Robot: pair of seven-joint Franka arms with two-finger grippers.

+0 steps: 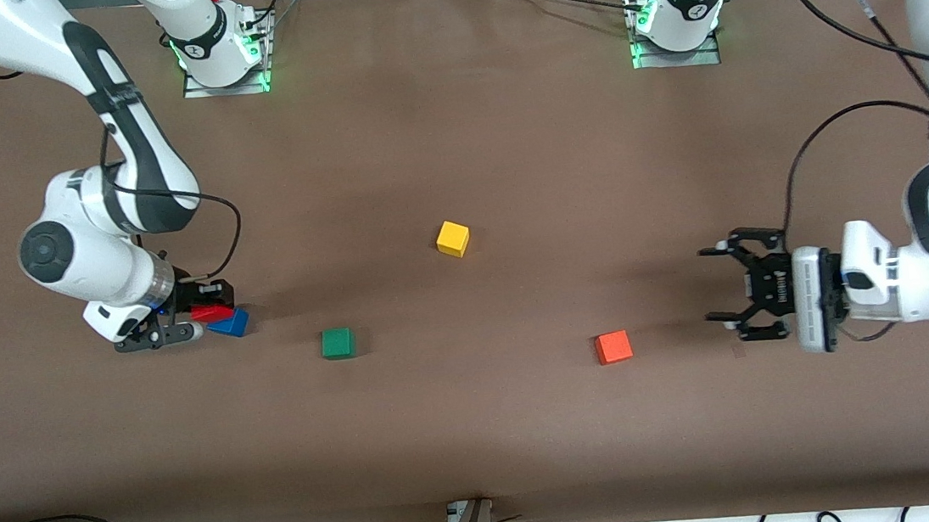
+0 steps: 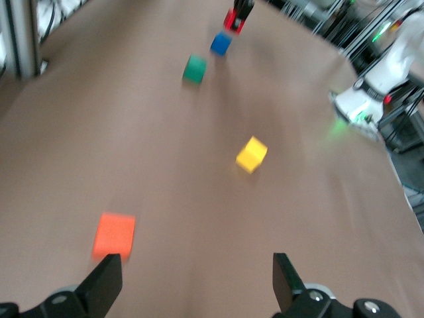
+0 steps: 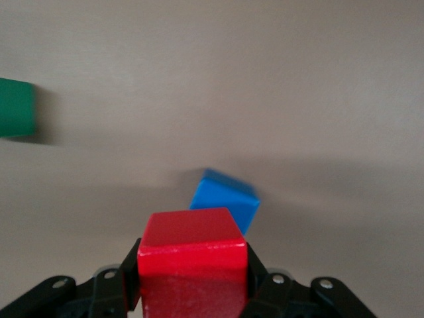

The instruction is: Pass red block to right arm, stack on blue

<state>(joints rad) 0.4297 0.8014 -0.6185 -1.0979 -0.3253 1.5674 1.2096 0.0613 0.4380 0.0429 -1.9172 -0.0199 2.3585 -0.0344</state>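
Right tool [image 1: 180,321] clamps the red block [image 1: 208,312], up just beside the blue block [image 1: 230,324] at the right arm's end of the tabletop [image 1: 454,151]; left tool [image 1: 736,290] open, empty, moving high over the table.

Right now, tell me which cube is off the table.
The red block: the right gripper holds it beside the blue cube. The green cube, yellow cube and orange cube lie on the table, untouched.
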